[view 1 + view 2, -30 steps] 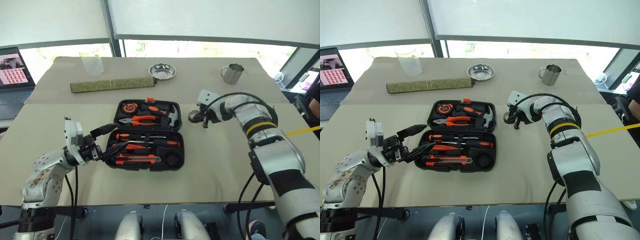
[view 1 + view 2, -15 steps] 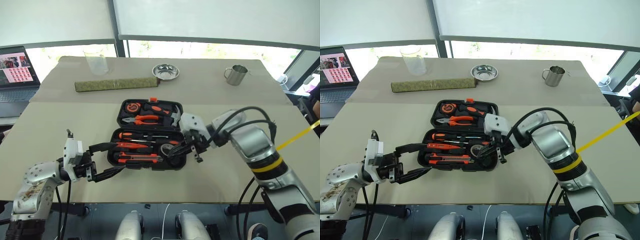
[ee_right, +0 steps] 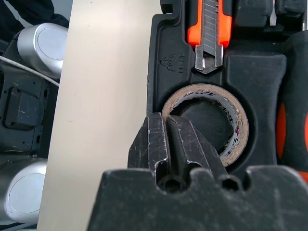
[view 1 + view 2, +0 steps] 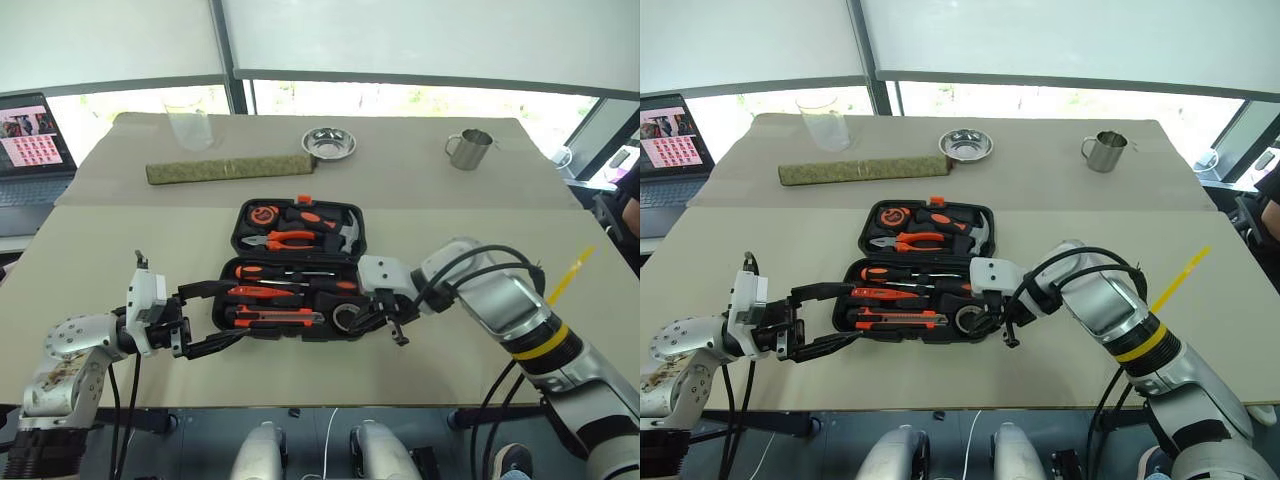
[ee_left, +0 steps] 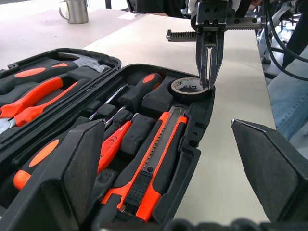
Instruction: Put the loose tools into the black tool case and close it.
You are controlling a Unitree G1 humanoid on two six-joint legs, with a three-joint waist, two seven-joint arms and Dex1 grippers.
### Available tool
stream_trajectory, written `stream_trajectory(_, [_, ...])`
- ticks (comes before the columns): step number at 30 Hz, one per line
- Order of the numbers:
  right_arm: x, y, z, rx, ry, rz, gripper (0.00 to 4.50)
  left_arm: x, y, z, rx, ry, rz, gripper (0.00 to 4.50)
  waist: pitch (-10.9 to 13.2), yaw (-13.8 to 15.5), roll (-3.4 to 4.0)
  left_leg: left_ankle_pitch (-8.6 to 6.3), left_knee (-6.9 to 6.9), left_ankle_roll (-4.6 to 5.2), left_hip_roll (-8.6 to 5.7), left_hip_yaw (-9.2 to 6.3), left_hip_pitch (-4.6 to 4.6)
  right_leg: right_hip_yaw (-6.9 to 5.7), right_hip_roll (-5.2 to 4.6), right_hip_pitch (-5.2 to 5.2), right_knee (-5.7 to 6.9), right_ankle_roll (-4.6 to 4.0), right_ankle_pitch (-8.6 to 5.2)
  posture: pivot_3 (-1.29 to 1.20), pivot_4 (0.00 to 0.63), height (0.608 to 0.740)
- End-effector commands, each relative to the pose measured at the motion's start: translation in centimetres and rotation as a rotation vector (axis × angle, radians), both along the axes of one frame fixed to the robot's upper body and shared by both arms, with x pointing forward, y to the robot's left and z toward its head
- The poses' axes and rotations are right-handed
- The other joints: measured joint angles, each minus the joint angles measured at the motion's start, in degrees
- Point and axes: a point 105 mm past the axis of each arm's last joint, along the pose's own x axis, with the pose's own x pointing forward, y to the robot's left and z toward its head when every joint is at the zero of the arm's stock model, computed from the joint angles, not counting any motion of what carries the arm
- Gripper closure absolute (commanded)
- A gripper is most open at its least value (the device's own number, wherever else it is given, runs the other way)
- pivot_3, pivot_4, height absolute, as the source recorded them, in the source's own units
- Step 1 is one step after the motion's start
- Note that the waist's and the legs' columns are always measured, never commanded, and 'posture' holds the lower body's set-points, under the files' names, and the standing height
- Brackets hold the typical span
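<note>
two grippers worked at the open black tool case (image 4: pixel 300 262) in the middle of the table (image 4: pixel 450 220). right gripper (image 5: pixel 210 77) was pinched shut on the wall of the small tan tape roll (image 3: pixel 207 122), which sat in its round slot at the case's near right corner, beside the utility knife (image 5: pixel 154 166). left gripper (image 4: pixel 215 318) hovered wide open and empty at the case's left edge. the loading step looked almost done; next the roll needed releasing, then the lid swung down and latched.
</note>
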Motion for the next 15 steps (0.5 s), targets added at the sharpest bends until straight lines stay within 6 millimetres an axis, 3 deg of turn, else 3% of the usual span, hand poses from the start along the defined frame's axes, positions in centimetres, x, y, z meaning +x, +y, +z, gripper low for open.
stream_trajectory(1, [-0.1,0.2,0.3,0.001,-0.023,0.013,4.46,0.0,0.3,0.6,-0.006,-0.020,0.020,0.00,0.00,0.00,0.00,0.00,0.00,0.00,0.00,0.00,0.00,0.00,0.00,0.00,0.00,0.00,0.00,0.00,0.150,0.740])
stream_trajectory(2, [0.0,0.3,0.4,0.007,-0.029,0.016,4.46,0.0,0.3,0.7,-0.015,-0.019,0.028,0.00,0.00,0.00,0.00,0.00,0.00,0.00,0.00,0.00,0.00,0.00,0.00,0.00,0.00,0.00,0.00,0.00,0.150,0.740])
stream_trajectory(3, [-0.1,0.4,1.2,0.049,-0.033,0.034,3.75,0.2,0.5,0.9,-0.025,-0.020,0.048,0.00,0.00,0.01,0.00,0.00,0.00,0.00,0.00,0.00,0.00,0.00,0.00,0.00,0.00,0.00,0.00,0.00,0.150,0.740])
stream_trajectory(7, [-0.4,-0.7,4.5,0.206,-0.017,0.100,2.53,1.0,1.9,1.6,-0.061,0.006,0.154,0.00,0.04,0.01,-0.05,0.00,0.00,0.00,0.00,-0.02,-0.01,0.00,0.01,-0.02,0.00,0.00,0.00,0.00,0.150,0.740])
stream_trajectory(9, [-0.1,-1.3,5.2,0.246,-0.012,0.085,2.53,1.3,2.4,1.7,-0.070,0.023,0.191,0.00,0.07,0.11,-0.11,0.00,0.01,0.00,0.01,-0.05,0.00,-0.01,0.01,0.02,0.00,0.00,0.00,0.00,0.150,0.740])
stream_trajectory(11, [1.4,-3.0,6.5,0.338,0.025,-0.042,2.53,2.6,3.8,1.8,-0.082,0.047,0.313,0.00,0.09,0.14,-0.17,0.00,0.01,0.00,0.00,-0.07,0.02,-0.03,-0.01,0.06,0.00,0.00,0.00,0.00,0.150,0.740])
stream_trajectory(12, [2.1,-3.9,6.8,0.371,0.044,-0.106,2.48,3.3,4.6,1.8,-0.085,0.053,0.380,0.52,0.11,0.21,-0.20,0.00,0.01,0.00,0.01,-0.07,0.03,-0.03,-0.01,0.07,0.00,0.00,0.00,0.00,0.150,0.740])
stream_trajectory(13, [3.3,-4.8,6.8,0.395,-0.001,-0.166,2.77,4.0,5.3,1.6,-0.079,0.059,0.441,0.69,0.12,0.24,-0.22,0.00,0.02,0.00,-0.01,-0.08,0.04,-0.04,-0.01,0.09,0.01,0.00,0.00,0.00,0.150,0.740])
stream_trajectory(15, [4.8,-5.8,6.3,0.396,-0.076,-0.233,3.25,4.9,5.9,1.5,-0.070,0.064,0.503,1.46,0.12,0.16,-0.24,0.00,0.03,0.01,0.00,-0.08,0.06,-0.04,0.00,0.10,0.01,-0.02,0.01,0.00,0.150,0.740])
